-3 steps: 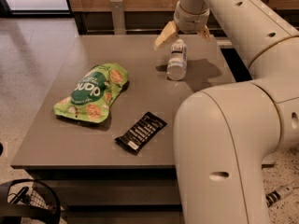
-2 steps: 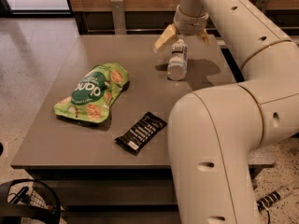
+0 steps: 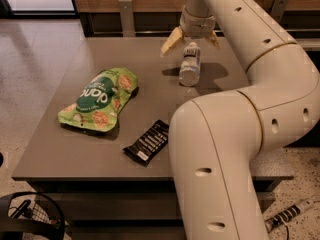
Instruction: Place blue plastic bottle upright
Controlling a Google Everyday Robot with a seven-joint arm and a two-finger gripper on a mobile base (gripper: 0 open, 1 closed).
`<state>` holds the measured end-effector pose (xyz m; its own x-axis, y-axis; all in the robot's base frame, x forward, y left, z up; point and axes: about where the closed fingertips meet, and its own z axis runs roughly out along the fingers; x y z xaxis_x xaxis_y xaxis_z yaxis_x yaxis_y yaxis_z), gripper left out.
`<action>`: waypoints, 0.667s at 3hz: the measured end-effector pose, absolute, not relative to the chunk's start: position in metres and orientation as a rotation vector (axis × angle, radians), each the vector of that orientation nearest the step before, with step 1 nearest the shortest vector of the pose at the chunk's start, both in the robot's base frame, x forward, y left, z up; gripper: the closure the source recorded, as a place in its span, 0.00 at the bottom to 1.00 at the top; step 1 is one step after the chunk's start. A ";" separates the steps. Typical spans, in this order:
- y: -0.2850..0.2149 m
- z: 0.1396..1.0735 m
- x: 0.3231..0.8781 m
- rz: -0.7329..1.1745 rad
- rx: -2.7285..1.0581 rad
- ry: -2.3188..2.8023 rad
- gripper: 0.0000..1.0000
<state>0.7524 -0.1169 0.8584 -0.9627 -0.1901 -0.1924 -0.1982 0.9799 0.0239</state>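
The blue plastic bottle [image 3: 190, 64] is a small clear bottle with a white cap and a white label. It lies on its side at the back of the grey table [image 3: 60, 154], cap end pointing away toward the far edge. My gripper [image 3: 192, 40] hangs just above the cap end. It is open, with one tan finger [image 3: 170, 41] to the left of the bottle and the other [image 3: 215, 38] to the right. The fingers are not closed on the bottle.
A green snack bag [image 3: 100, 101] lies on the left of the table. A black snack bar [image 3: 147, 142] lies near the front edge. My large white arm [image 3: 225, 149] covers the table's right front part. A wooden wall and rail run behind the table.
The arm's near segments have shifted slightly in the foreground. The gripper stays over the bottle's cap end, and the bottle has not moved.
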 end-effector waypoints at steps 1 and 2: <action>-0.105 0.857 0.749 0.047 -0.295 2.959 0.00; -0.100 0.851 0.743 0.026 -0.278 2.993 0.00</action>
